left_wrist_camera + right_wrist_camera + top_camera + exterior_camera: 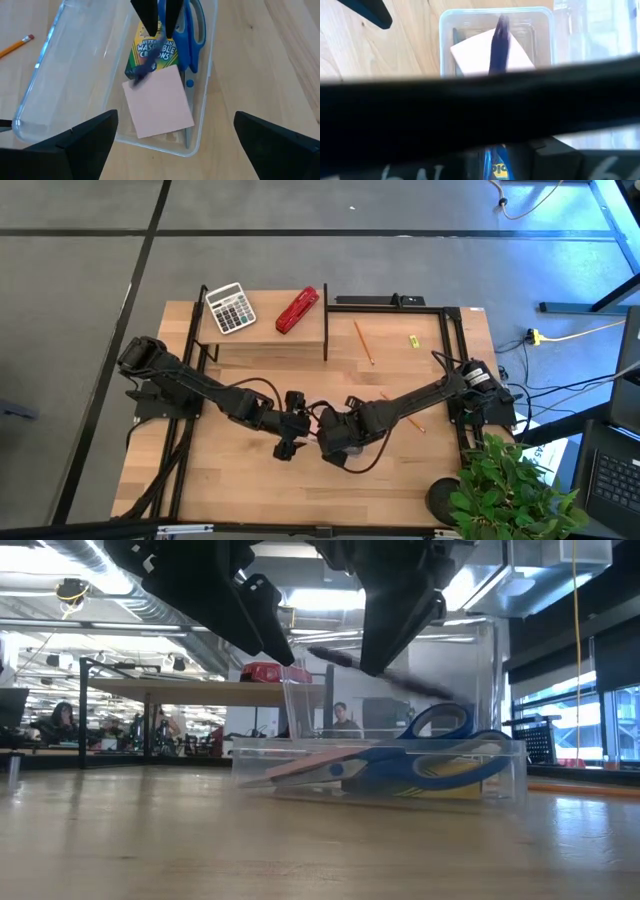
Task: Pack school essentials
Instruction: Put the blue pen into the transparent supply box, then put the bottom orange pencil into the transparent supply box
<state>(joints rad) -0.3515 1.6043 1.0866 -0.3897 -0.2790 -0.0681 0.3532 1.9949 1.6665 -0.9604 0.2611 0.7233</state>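
Note that the clear box already holds the blue-handled scissors, pink sticky-note pad and crayon pack; the right claw is letting the dark pen drop in, the left claw hangs released, and orange pencils remain on the bench.

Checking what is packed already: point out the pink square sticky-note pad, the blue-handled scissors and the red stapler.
pink sticky-note pad (159, 102), left wrist view, middle of its top sheet.
blue-handled scissors (440, 723), low view, handle loop.
red stapler (297, 310), high view, middle of its body.
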